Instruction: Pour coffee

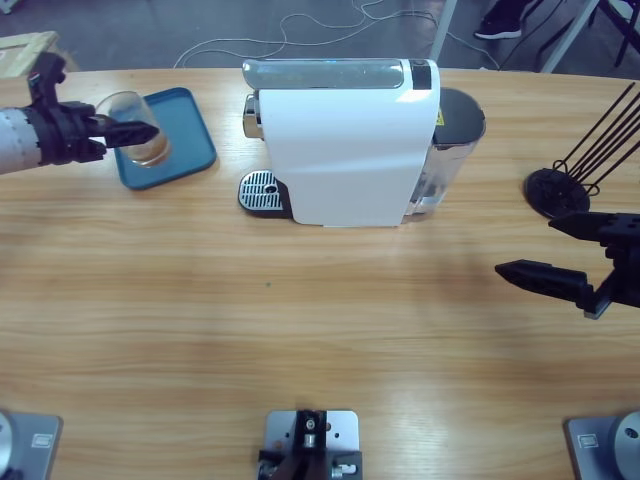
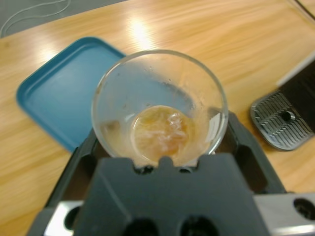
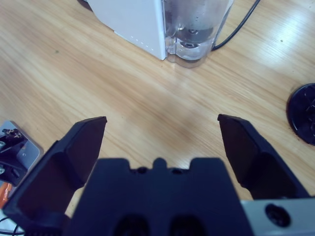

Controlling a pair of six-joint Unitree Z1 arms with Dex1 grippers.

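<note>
Left gripper (image 2: 160, 147) fills the left wrist view's bottom, fingers (image 2: 83, 162) closed around a clear glass (image 2: 160, 105). Glass sits over the teal tray (image 1: 190, 140) at the table's (image 1: 300, 330) far left, tilted toward the camera in the wrist view. Coffee (image 2: 161, 130), a thin brownish layer, lies in the glass bottom, between the fingers. Long wooden table, light grain; grey floor with white cables beyond its far edge. White coffee machine (image 1: 345, 150) stands mid-table, drip grate (image 1: 260, 192) facing the tray, clear water tank (image 1: 450, 150) on the other side. Right gripper (image 1: 560, 255) hovers at the right edge, fingers (image 3: 81, 152) wide apart, holding nothing. Black stand (image 1: 555, 190) just beyond it.
</note>
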